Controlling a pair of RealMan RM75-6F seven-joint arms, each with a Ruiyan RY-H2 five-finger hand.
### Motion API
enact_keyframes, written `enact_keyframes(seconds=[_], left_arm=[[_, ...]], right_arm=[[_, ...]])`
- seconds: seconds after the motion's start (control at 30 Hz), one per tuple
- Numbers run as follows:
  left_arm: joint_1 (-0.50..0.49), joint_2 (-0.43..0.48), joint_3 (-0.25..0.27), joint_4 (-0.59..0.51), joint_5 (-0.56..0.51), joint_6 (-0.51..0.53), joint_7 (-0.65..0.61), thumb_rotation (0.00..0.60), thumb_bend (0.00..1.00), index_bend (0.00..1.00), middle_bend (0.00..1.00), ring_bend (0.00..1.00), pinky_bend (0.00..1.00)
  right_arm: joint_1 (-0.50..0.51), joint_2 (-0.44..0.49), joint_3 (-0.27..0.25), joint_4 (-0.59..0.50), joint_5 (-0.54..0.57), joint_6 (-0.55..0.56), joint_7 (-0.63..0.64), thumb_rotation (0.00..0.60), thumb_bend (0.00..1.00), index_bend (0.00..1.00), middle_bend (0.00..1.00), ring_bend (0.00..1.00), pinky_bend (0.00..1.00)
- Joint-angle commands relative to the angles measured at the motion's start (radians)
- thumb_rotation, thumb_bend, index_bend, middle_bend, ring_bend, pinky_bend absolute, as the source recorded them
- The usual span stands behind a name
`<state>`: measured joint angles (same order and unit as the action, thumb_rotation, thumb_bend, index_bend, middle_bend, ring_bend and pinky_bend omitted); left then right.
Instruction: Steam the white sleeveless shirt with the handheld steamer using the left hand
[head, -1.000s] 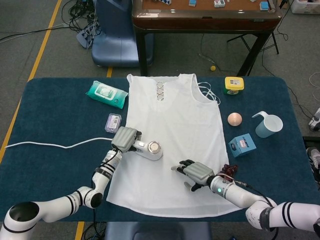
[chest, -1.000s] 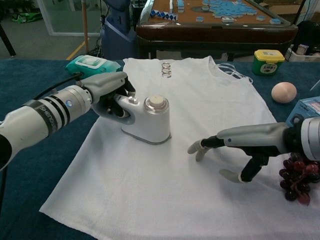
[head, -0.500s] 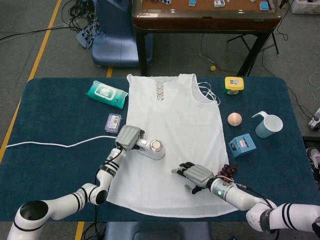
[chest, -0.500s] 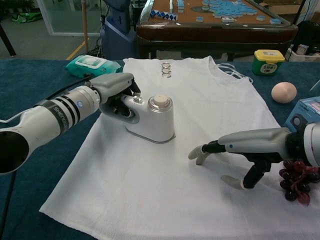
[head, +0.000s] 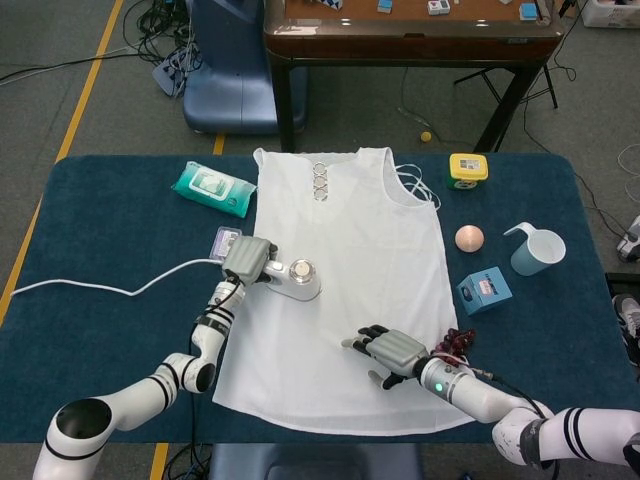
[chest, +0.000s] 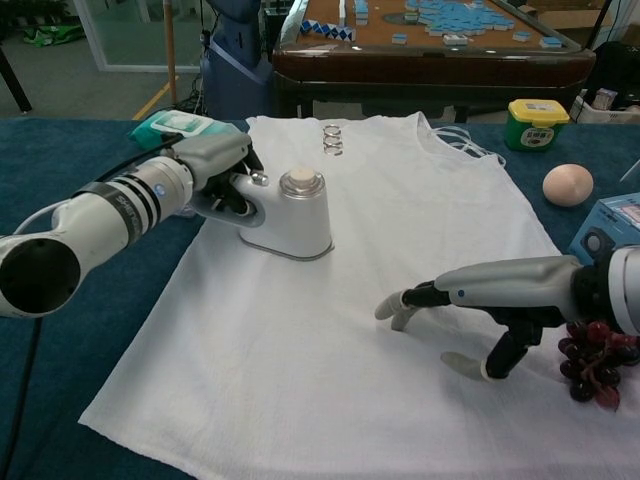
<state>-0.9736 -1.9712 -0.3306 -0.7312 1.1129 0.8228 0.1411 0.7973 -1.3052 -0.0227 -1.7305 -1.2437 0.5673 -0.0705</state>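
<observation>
White sleeveless shirt (head: 345, 270) lies flat on blue table (head: 100, 220), collar at far edge. Handheld steamer (chest: 288, 215) now sits further toward collar and left edge of shirt than second ago, base flat on cloth: pass is running up left side, mid-task. Left hand (chest: 212, 172) wraps steamer handle. Right hand (chest: 470, 300) barely shifted, fingers spread, tips pressing near right part of shirt, probably pinning cloth.

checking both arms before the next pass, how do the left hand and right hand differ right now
The left hand grips the handheld steamer by its handle; the right hand holds nothing, fingers spread. The left hand sits at the white sleeveless shirt's left edge; the right hand's fingertips rest on its lower right part. Both are over the shirt.
</observation>
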Motion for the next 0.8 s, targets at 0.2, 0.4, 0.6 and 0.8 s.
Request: enact_keyframes(seconds=[0.2, 0.4, 0.6, 0.8], left_arm=[[0.014, 0.014, 0.004, 0.056, 0.007, -0.004, -0.032, 0.600, 0.23, 0.87, 0.84, 0.70, 0.67], [0.059, 0.059, 0.026, -0.007, 0.020, 0.007, -0.057, 0.600, 0.23, 0.87, 0.84, 0.70, 0.67], [0.107, 0.120, 0.056, -0.140, 0.057, 0.062, -0.062, 0.600, 0.23, 0.87, 0.84, 0.70, 0.67], [0.132, 0.177, 0.071, -0.295, 0.084, 0.109, -0.031, 0.600, 0.23, 0.87, 0.83, 0.70, 0.67]], right_arm=[[0.002, -0.006, -0.001, 0.002, 0.008, 0.012, -0.005, 0.600, 0.57, 0.01, 0.15, 0.00, 0.00], [-0.001, -0.018, -0.002, 0.012, 0.012, 0.024, -0.005, 0.600, 0.58, 0.01, 0.10, 0.00, 0.00], [-0.009, -0.042, 0.000, 0.029, -0.007, 0.048, 0.001, 0.600, 0.68, 0.00, 0.00, 0.00, 0.00], [-0.002, -0.065, 0.000, 0.047, -0.008, 0.039, 0.002, 0.600, 0.70, 0.00, 0.00, 0.00, 0.00]])
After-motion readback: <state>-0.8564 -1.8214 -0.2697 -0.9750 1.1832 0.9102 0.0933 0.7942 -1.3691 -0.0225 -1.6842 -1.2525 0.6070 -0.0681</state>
